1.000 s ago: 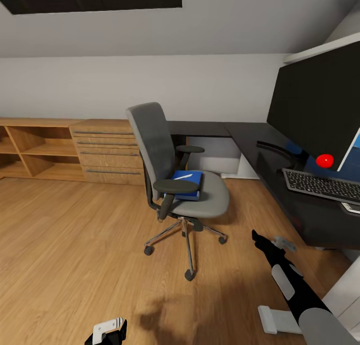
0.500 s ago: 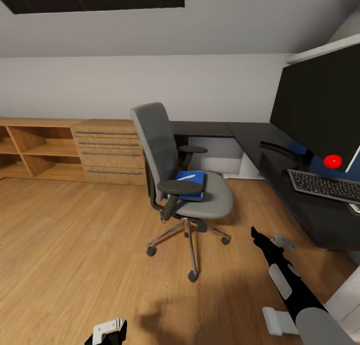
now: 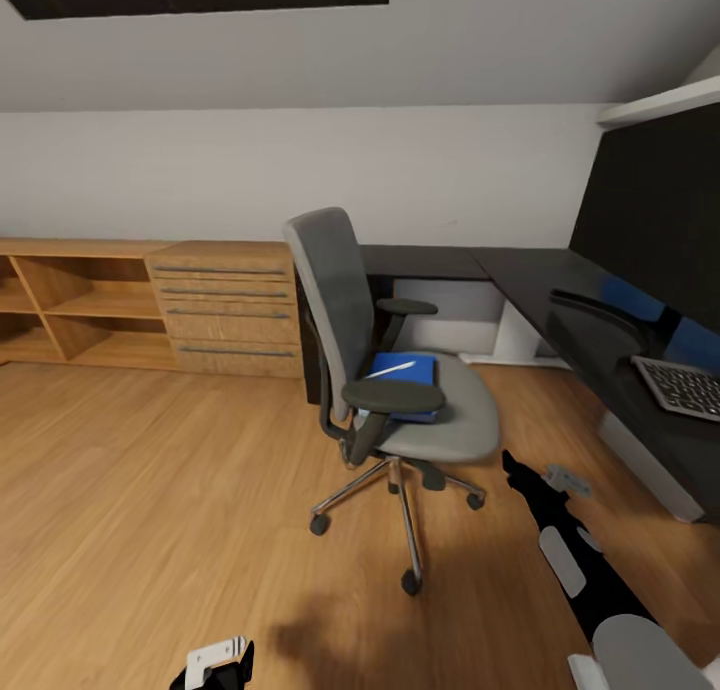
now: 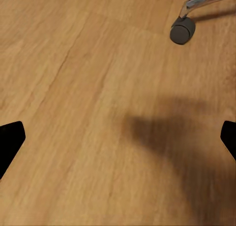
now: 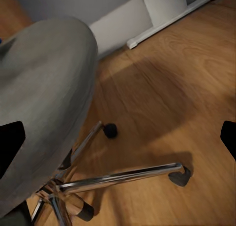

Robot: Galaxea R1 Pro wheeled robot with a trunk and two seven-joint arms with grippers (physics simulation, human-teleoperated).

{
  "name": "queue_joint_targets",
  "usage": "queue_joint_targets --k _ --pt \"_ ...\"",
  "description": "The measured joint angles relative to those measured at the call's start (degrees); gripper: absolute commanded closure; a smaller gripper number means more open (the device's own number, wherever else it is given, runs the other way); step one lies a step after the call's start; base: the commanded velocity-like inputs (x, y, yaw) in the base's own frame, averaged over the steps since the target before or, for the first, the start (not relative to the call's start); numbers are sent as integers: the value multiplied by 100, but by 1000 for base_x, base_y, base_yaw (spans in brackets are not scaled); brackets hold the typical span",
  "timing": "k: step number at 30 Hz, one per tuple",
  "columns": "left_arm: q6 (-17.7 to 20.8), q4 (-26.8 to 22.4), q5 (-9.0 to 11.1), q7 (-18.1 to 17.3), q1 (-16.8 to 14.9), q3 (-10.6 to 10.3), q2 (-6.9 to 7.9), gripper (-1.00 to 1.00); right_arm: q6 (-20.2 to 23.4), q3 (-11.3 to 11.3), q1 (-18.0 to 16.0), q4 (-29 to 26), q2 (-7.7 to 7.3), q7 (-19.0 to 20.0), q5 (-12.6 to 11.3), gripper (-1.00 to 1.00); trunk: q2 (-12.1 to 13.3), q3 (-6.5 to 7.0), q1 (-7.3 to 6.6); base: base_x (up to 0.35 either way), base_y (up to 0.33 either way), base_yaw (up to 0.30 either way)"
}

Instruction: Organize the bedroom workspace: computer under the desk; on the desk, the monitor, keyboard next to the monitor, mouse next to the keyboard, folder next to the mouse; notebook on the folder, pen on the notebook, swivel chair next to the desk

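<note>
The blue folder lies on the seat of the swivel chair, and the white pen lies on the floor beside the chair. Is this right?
Not quite. The head view shows the pen lying on top of the folder, not on the floor. The folder does lie on the swivel chair seat.

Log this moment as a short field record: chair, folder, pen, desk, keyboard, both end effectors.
swivel chair: on the wood floor, apart from the desk
folder: flat on the chair seat
pen: lying on the folder
desk: black top, along the wall and right side
keyboard: on the desk, partly out of frame
left end effector: open, empty, over bare floor
right end effector: open, empty, near the chair base
</note>
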Motion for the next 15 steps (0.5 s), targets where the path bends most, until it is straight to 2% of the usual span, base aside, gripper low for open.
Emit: queue_joint_targets --k 7,9,12,15 --pt "-1 1 0 0 0 -1 -1 -100 2 -26 0 -2 -8 -3 0 -100 0 0 0 247 -69 0" --pt "-1 1 0 1 0 -1 0 -100 5 -145 0 -2 -9 -4 0 -100 0 0 1 104 -31 0" --pt "0 0 1 7 0 0 -6 -100 16 -518 0 -2 -8 -5 -1 -100 0 0 2 47 -14 0" --pt "0 0 1 8 0 0 -7 -100 27 -752 0 -2 -7 -5 0 -100 0 0 2 30 -5 0"
